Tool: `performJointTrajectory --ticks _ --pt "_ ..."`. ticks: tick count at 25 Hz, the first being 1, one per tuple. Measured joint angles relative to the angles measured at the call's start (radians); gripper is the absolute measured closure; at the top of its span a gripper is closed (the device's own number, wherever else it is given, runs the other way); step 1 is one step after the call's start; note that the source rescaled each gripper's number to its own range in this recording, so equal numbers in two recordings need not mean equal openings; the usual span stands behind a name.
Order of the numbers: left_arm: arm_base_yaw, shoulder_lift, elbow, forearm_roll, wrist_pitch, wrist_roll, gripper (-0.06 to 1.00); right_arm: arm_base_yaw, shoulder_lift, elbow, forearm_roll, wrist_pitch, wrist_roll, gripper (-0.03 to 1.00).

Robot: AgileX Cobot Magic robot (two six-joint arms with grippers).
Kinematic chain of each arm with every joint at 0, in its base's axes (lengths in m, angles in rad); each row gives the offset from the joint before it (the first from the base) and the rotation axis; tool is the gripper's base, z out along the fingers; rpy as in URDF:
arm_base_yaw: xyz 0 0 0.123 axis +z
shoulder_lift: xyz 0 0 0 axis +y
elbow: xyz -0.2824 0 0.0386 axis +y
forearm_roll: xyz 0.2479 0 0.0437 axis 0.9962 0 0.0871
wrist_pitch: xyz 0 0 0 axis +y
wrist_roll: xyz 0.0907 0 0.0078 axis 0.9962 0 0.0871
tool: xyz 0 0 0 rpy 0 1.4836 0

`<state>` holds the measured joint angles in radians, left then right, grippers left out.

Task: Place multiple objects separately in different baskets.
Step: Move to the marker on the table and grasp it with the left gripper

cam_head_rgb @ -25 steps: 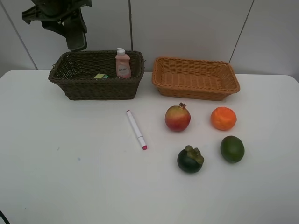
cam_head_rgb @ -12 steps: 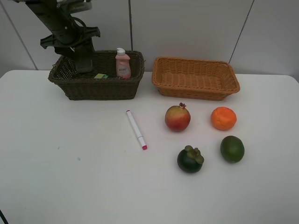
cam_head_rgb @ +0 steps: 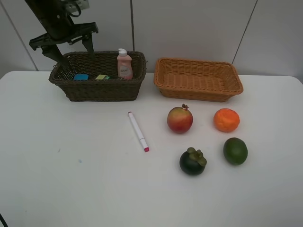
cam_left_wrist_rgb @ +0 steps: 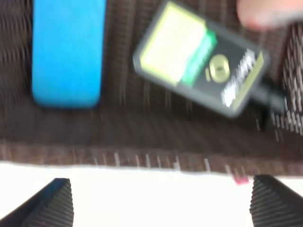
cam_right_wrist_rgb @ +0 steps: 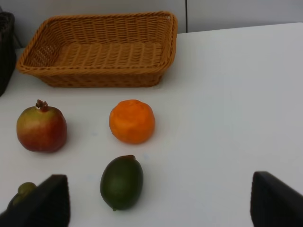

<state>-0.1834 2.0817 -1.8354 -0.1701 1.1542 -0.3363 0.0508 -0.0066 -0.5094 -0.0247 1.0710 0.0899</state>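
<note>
My left gripper point(cam_head_rgb: 71, 47) hangs open just above the back left of the dark brown basket point(cam_head_rgb: 97, 90). Below it in the basket lies the eraser block point(cam_left_wrist_rgb: 66, 52), showing a blue face, free of the fingers. Beside it lies the dark green bottle point(cam_left_wrist_rgb: 203, 71) with a yellow-green label, and the pink bottle point(cam_head_rgb: 124, 65) stands upright at the basket's right end. The white marker point(cam_head_rgb: 138, 131), pomegranate point(cam_head_rgb: 180, 119), orange point(cam_head_rgb: 226, 119), lime point(cam_head_rgb: 235, 151) and mangosteen point(cam_head_rgb: 192, 161) rest on the table. My right gripper point(cam_right_wrist_rgb: 161, 203) is open over the table, holding nothing.
The light orange-tan basket point(cam_head_rgb: 198, 79) stands to the right of the dark one with nothing in it. A white wall runs close behind both baskets. The white table point(cam_head_rgb: 71, 179) extends bare to the front left.
My left gripper came down into the dark basket with the block, opened and let it go. The block now lies in the basket and the gripper has lifted slightly.
</note>
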Motion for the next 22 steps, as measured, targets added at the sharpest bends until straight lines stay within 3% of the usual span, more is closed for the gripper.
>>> performJointTrajectory --ticks 7,13,22 --pt "-0.091 -0.006 0.042 -0.004 0.045 0.022 0.04 0.0 0.0 0.0 0.0 0.0 0.0 0.36" --pt "-0.214 -0.004 0.091 -0.008 0.041 -0.035 0.04 0.0 0.0 0.0 0.0 0.0 0.0 0.36" --pt "-0.431 0.122 0.097 -0.023 -0.146 -0.165 0.04 0.0 0.0 0.0 0.0 0.0 0.0 0.36"
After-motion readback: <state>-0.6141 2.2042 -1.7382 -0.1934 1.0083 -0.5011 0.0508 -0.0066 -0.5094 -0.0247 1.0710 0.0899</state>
